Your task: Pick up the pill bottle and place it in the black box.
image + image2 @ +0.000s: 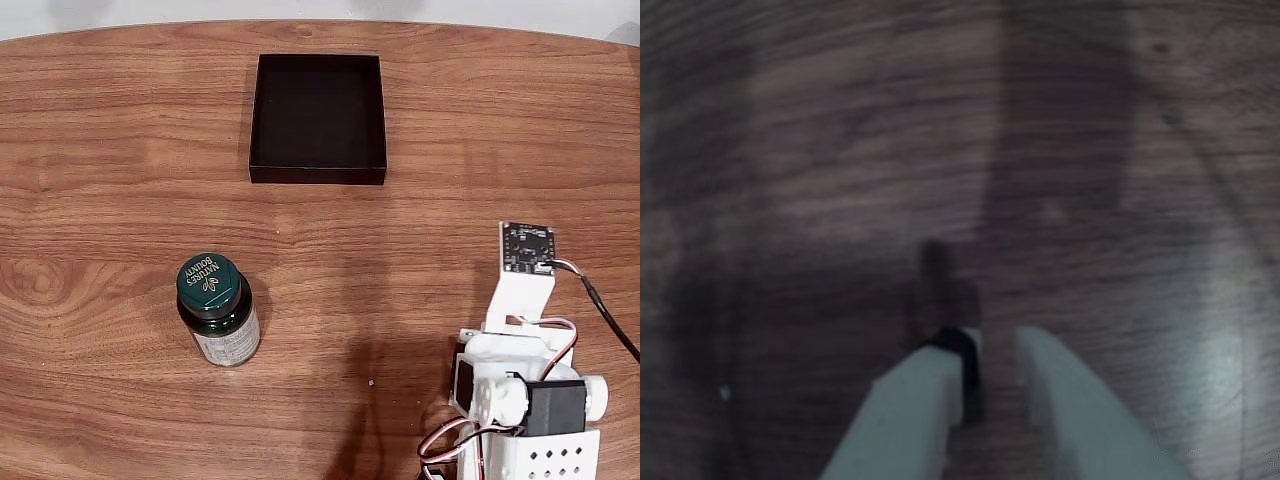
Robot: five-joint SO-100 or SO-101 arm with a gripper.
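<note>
The pill bottle [218, 310], upright at eight o'clock on the tabletop [100, 150] and judged light, rigid and slippery, is best gripped below its cap, while the empty tool [992, 345] is seen slightly parted.

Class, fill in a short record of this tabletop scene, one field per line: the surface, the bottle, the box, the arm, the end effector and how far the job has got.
surface: wooden table
bottle: pill bottle upright, green cap on, lower left in the fixed view
box: black box near the far edge, nothing inside
arm: white arm at lower right in the fixed view, apart from the bottle
end effector: end effector in the wrist view, fingers slightly parted, nothing between them, over bare wood
progress: bottle not yet grasped, not in the box
</note>
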